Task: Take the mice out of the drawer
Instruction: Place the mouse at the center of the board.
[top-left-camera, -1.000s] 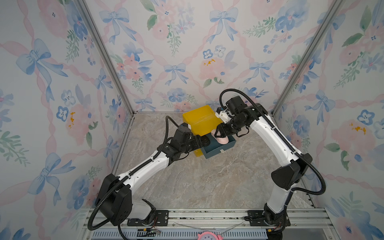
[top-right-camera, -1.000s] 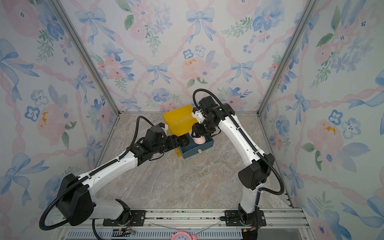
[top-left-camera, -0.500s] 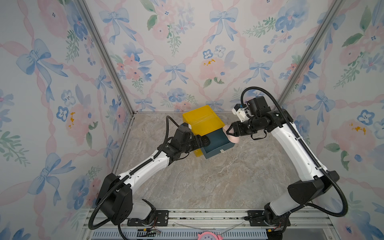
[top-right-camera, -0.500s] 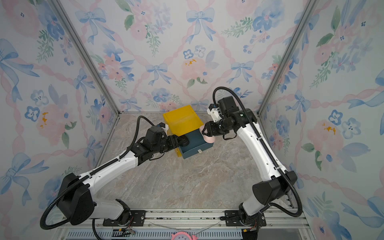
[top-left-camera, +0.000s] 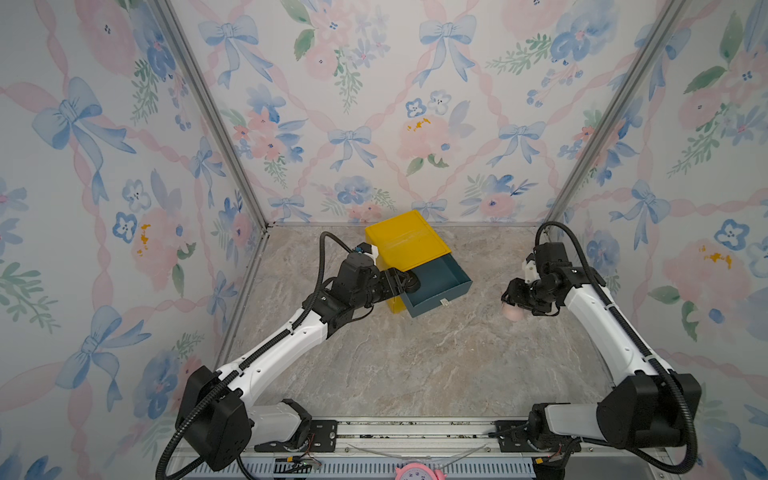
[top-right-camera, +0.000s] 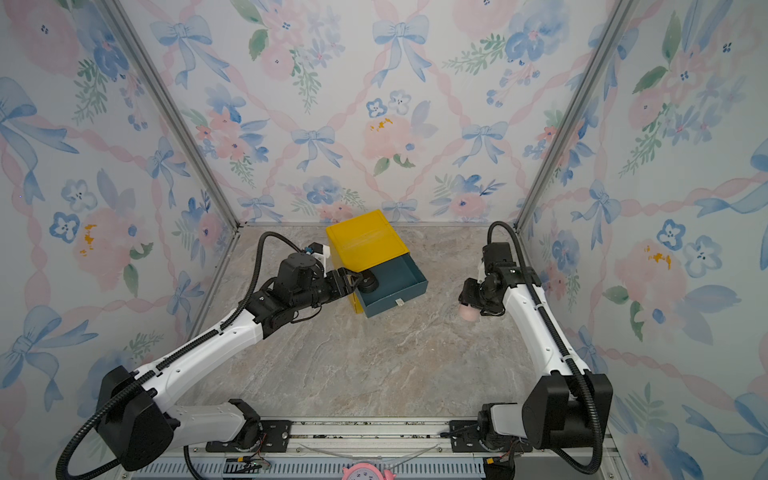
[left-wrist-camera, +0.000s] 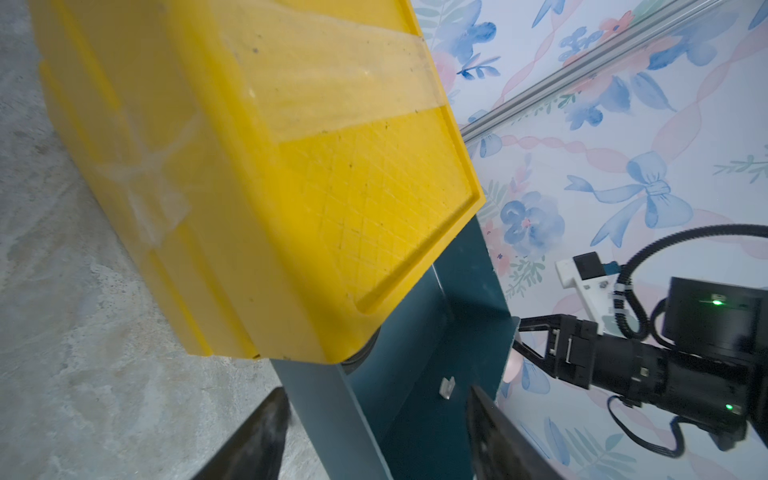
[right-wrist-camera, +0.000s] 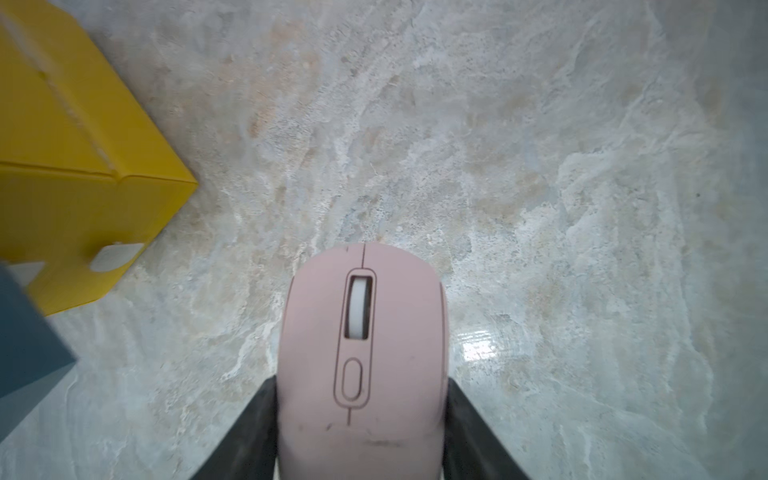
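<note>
**Operator:** Which tool has a mouse?
**Spotter:** Your right gripper (right-wrist-camera: 361, 384) does. It is clamped on a pink mouse (right-wrist-camera: 361, 328), and the two dark fingers (right-wrist-camera: 249, 436) press the mouse's sides, with its white wheel facing the wrist camera

**Operator:** Where does that sit in the scene?
**Spotter:** In both top views you see the pink mouse (top-left-camera: 513, 312) hanging under the right gripper, to the right of the drawer (top-left-camera: 440, 300) and well apart from it. It is held clear of the marbled table (top-left-camera: 415, 365) and doesn't touch it

**Operator:** And the other arm?
**Spotter:** Your left gripper (left-wrist-camera: 376, 390) is at the drawer's near left corner with its jaws spread and nothing held. One finger is outside the teal side wall and the other is over the drawer's inside

**Operator:** How is the drawer?
**Spotter:** You have it pulled partway out of the yellow case (top-left-camera: 405, 241), and the teal floor you can see is bare. A dark round thing (left-wrist-camera: 359, 353) shows in the shadow under the case's edge, just beside your left gripper's tip. I can't tell whether it's a mouse
</note>
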